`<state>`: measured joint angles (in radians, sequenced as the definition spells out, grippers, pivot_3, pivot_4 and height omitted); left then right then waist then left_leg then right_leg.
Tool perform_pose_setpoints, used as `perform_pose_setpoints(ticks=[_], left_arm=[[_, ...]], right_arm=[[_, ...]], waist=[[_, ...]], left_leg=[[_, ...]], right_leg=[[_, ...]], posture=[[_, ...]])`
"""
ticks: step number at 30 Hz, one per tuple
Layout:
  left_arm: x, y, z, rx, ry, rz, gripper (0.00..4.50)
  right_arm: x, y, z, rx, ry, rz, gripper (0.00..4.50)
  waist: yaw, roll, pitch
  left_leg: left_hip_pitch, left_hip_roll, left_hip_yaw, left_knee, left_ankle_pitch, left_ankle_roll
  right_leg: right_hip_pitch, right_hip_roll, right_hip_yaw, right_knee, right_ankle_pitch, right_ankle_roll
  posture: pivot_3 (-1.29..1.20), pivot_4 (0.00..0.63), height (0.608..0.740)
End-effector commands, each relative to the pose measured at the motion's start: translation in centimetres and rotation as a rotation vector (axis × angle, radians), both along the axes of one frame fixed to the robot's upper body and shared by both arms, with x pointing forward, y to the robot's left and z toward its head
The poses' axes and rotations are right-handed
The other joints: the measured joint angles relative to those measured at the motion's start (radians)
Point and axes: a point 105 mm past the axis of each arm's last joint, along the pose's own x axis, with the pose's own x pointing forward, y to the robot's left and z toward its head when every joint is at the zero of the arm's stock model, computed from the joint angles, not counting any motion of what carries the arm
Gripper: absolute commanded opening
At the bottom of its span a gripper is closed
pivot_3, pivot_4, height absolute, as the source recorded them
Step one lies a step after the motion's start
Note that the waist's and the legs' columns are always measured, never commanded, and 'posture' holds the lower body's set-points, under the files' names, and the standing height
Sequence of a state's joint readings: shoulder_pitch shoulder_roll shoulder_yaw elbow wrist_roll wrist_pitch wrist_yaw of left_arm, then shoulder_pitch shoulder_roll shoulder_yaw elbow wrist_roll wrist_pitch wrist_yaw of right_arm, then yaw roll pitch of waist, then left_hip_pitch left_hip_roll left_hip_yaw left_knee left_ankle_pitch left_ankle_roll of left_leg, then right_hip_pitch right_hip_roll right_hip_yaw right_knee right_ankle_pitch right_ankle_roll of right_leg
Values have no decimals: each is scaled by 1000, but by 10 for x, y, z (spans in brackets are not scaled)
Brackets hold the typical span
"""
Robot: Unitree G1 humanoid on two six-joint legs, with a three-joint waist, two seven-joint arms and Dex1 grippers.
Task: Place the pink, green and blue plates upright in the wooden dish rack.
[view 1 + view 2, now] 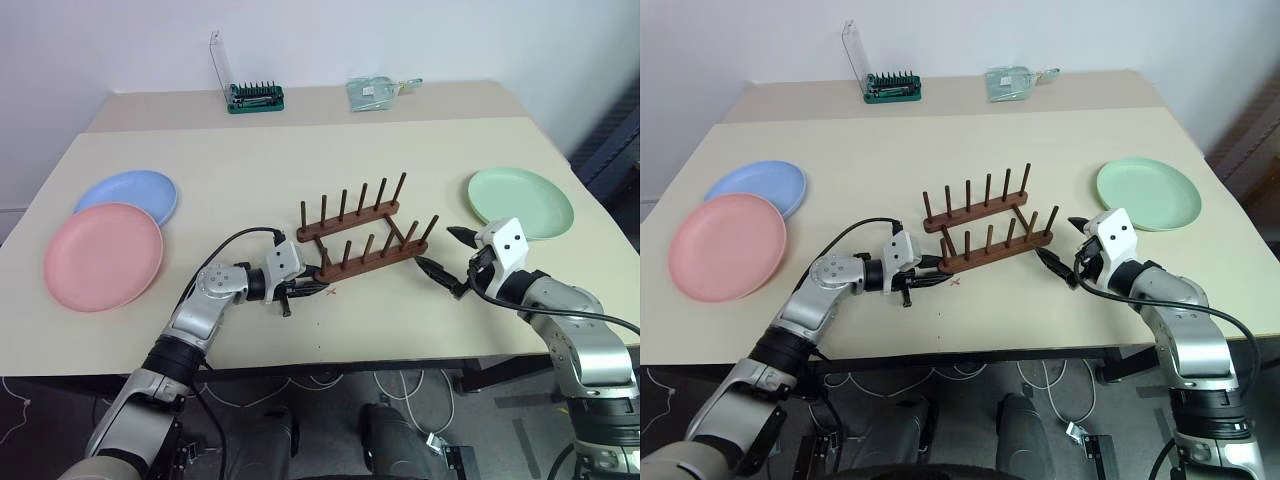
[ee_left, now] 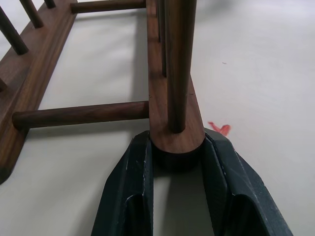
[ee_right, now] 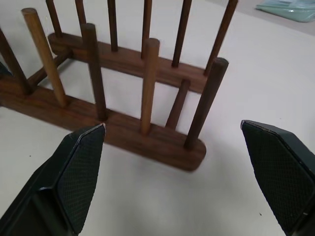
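Beige table point(image 1: 300, 160), a second one butted behind it.

Plates, 3 total, all lying flat, none in the rack:
- pink plate point(image 1: 102, 255): largest, salmon, matte, shallow rim. Near the table's left edge.
- green plate point(image 1: 521, 202): pale mint, alone on the right side, well apart from the other two.
- blue plate point(image 1: 128, 195): light blue, just behind the pink one; the pink rim overlaps its near edge.

Wooden dish rack point(image 1: 362, 234): 1, dark reddish-brown, mid-table between the plate groups, sitting skewed to the table edge. Two parallel base rails, round crossbars between them, a row of upright pegs on each rail. I count 6 pegs on the far rail; the near rail looks like about 6 too, but pegs overlap so I can't be exact. Empty.

Left gripper point(image 1: 318, 285): low at the rack's left end, fingers point(image 2: 129, 187) pinching the rounded end of the near rail, one pad on each side, touching the wood. End peg stands right above the grip.

Right gripper point(image 1: 447, 257): just off the rack's right end, fingers point(image 3: 81, 167) spread wide, holding nothing, not touching the rail. Near rail's right end sits between the two pads in the wrist view.

Background, far table: 1 green tool holder point(image 1: 254, 96) with its clear lid standing up, 1 clear plastic bag point(image 1: 376, 92).

Small red mark point(image 2: 220, 129) on the tabletop just beside the gripped rail end.
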<state>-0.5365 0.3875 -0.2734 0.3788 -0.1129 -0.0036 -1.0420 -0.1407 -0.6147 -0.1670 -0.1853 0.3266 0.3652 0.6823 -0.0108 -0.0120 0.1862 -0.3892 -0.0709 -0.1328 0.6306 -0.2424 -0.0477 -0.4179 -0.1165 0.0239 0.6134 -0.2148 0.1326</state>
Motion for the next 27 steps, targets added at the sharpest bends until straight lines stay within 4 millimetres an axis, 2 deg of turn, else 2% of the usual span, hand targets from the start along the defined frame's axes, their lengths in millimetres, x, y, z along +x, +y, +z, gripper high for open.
perform_pose_setpoints(ticks=[1,5,6,7,10,12,13,14,17,19,20,24,27], left_arm=[[5,3,2,16,-17,-22,1839],[10,17,-4,31,-18,53,3687],[10,23,-7,42,-13,78,4262],[8,29,-10,56,-9,101,4468],[5,38,-14,61,18,144,4468],[-7,42,-12,17,59,144,4500],[-14,43,-11,2,70,134,3899],[-22,41,-10,-10,85,122,3616],[-36,32,-9,-30,132,103,2124],[-42,26,-14,-13,168,102,1065],[-41,22,-16,-6,176,116,621],[-44,-2,-11,-70,216,110,621],[-39,-7,-11,-98,231,143,621]], right_arm=[[-6,-1,13,-17,-64,-5,4500],[-10,-9,10,-48,-46,-28,4500],[-10,-12,8,-66,-34,-35,4500],[-11,-15,5,-84,-20,-39,4500],[-11,-17,0,-107,3,-40,4500],[-11,-15,-5,-117,23,-30,3977],[-12,-13,-8,-120,33,-19,3579],[-11,-11,-12,-129,45,-12,3093],[-10,-3,-18,-128,71,15,1530],[-10,1,-23,-134,94,32,436],[-9,2,-26,-151,105,35,35],[2,0,-35,-218,124,-14,35],[10,1,-41,-249,132,-40,35]], waist=[[-1,0,0],[-4,0,0],[-4,0,0],[-5,0,0],[-8,0,0],[-10,1,-1],[-13,1,-1],[-14,1,-1],[-7,1,-1],[-1,2,-1],[1,2,-1],[4,2,-1],[2,2,-1]], left_leg=[[0,0,0,0,0,0],[0,0,0,0,0,0],[1,0,0,0,0,0],[1,0,0,0,0,0],[2,1,0,-1,0,1],[2,1,0,-1,0,1],[3,1,0,-1,0,1],[3,1,1,-2,-1,1],[3,1,1,-1,-1,2],[3,1,1,0,-1,2],[3,0,0,0,-1,2],[3,-1,-1,0,-1,2],[4,-1,-1,0,-1,2]], right_leg=[[0,0,0,0,0,0],[0,0,0,0,0,0],[0,0,0,0,0,0],[0,0,0,0,0,0],[0,0,0,1,0,0],[1,1,0,1,0,0],[1,1,0,1,0,0],[1,1,1,1,0,0],[1,1,1,1,0,0],[2,0,1,0,0,0],[3,0,1,0,-1,0],[5,-1,0,-1,-2,2],[5,-1,0,-1,-2,2]], posture=[[0,150,740],[0,150,740],[0,150,740],[0,150,740],[0,150,740],[0,150,740],[0,150,740],[0,150,740],[0,150,740],[0,150,740],[0,150,740],[0,150,740],[0,150,740]])
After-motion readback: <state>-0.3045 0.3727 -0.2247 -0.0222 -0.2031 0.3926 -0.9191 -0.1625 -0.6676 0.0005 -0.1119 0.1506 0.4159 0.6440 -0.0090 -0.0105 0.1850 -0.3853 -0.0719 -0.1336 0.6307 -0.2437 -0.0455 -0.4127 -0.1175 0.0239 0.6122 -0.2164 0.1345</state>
